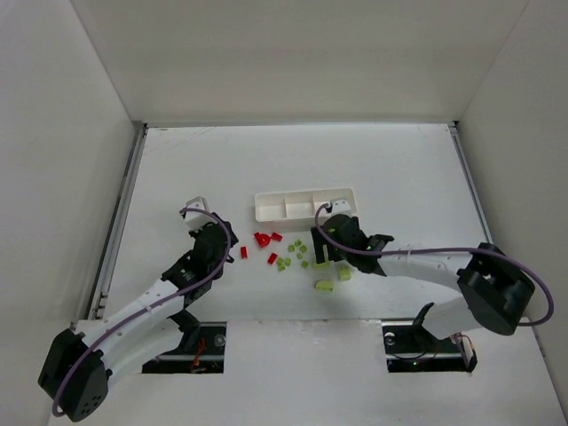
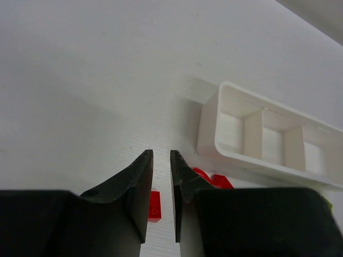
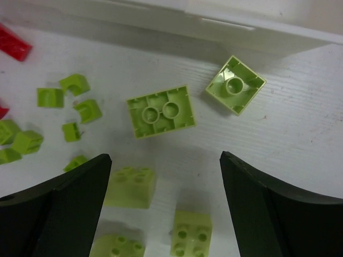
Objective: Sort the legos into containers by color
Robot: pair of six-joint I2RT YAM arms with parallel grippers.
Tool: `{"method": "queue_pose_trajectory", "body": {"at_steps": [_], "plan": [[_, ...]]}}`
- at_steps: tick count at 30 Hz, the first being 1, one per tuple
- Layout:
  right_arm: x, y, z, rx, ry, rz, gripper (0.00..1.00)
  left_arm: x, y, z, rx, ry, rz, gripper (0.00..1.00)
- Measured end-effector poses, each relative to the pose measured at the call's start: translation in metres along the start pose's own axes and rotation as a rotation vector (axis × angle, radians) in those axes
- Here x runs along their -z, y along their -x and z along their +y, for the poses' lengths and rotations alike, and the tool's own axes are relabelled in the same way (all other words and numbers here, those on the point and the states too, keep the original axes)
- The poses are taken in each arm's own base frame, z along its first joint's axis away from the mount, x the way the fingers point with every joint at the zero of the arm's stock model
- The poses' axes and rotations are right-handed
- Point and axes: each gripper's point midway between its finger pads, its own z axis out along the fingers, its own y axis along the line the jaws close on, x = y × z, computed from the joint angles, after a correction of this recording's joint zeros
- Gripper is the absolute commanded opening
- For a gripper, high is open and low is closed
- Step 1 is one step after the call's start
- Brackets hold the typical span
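Four red legos [image 1: 263, 239] and a scatter of green legos [image 1: 303, 249] are lying loose on the white table [image 1: 399, 169]. The reds are sitting at the 9 o'clock side of the spread and the greens at the 3 o'clock side. The long white tray [image 1: 262, 213] with its three square compartments is lying at 12 o'clock from the pile, just beyond it.

The right wrist view is showing thirteen green legos [image 3: 159, 111]. Eight small ones are clustering at 9 o'clock. Two larger ones are lying underside up near the tray wall [image 3: 257, 27] at 12 o'clock, and three larger ones are resting studs up at 6 o'clock. Two red legos [image 3: 13, 43] are peeking in at the 9 to 10 o'clock edge.

The right gripper [image 3: 165, 156] is hovering over the green bricks with its jaws spread wide, gripping nothing. From above it [image 1: 327, 248] is covering the 3 o'clock part of the pile, just at 6 o'clock from the tray.

The left gripper [image 2: 162, 182] is standing at the 9 o'clock end of the spread with its jaws drawn to a narrow slit, nothing pinched between them. One red brick [image 2: 154, 206] is showing on the table just under its tips, and two more are lying toward 3 o'clock, before the tray [image 2: 214, 123].
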Motion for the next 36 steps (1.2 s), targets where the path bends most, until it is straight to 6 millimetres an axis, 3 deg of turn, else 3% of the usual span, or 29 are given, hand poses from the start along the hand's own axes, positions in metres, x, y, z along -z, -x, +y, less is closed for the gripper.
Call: {"method": "queue_pose_trajectory", "body": {"at_steps": [4,7,11,16,21,25,29,30,33,36], "plan": [[-0.017,-0.002,-0.004,0.009,-0.018,0.027,0.95,-0.001,-0.006,0.005,0.002,-0.013,-0.018,0.33],[-0.024,0.001,0.001,0.018,-0.006,0.029,0.91,-0.002,-0.013,0.011,-0.009,-0.020,-0.025,0.38],[-0.040,0.012,0.007,0.021,-0.004,0.017,0.69,-0.007,-0.014,0.010,-0.028,-0.031,-0.038,0.46],[-0.048,0.011,0.006,0.025,-0.015,0.027,0.44,-0.007,-0.016,0.004,-0.042,-0.067,-0.036,0.52],[-0.040,0.020,0.004,0.015,-0.021,-0.001,0.41,-0.005,-0.014,0.002,-0.038,-0.095,-0.044,0.55],[-0.013,0.052,0.009,-0.012,0.009,-0.088,0.41,-0.005,-0.013,0.001,-0.028,-0.107,-0.046,0.55],[0.004,0.104,0.032,-0.045,0.070,-0.185,0.41,-0.007,-0.013,0.000,-0.023,-0.113,-0.044,0.52],[0.003,0.124,0.044,-0.055,0.096,-0.215,0.41,-0.007,-0.014,0.000,-0.024,-0.116,-0.038,0.52],[-0.008,0.157,0.068,-0.064,0.125,-0.255,0.42,-0.008,-0.017,0.001,-0.029,-0.114,-0.029,0.50],[-0.028,0.176,0.091,-0.065,0.148,-0.274,0.43,-0.008,-0.018,0.000,-0.030,-0.117,-0.026,0.50]]}}
